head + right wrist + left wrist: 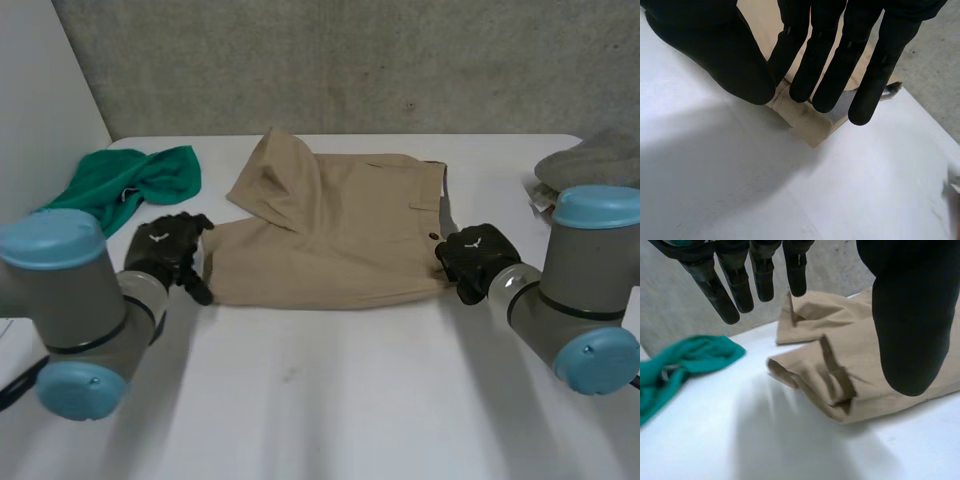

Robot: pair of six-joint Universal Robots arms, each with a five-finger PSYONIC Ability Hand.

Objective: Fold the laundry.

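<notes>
White table (320, 400) against a rough grey concrete wall. At the robot's right, black right hand (735, 55), thumb close against straight fingers (862, 105), apparently pinching the thick waistband corner of the folded khaki cotton trousers (340, 240). Judged so from the corner showing between thumb and fingertips, not with certainty. At the robot's left, black left hand (910, 315) released: fingers straight and spread, thumb held apart, hovering just beside the hem end of the trousers and grasping nothing. Stationed at opposite ends of the near edge, probably so as to lift that edge together and carry it over for a further fold. Trousers lying across the middle of the table, waistband toward the right hand, one part turned back into a raised peak at the far left corner. Farther out, crumpled green cloth (130, 185) beyond the left hand, apart from the trousers. Heap of grey fabric (595, 160) at the table's far right, cut off at the edge, kind of garment unclear. Exact contact of right fingertips with cloth partly masked by the hand itself. Lower layers of the trousers hidden.
</notes>
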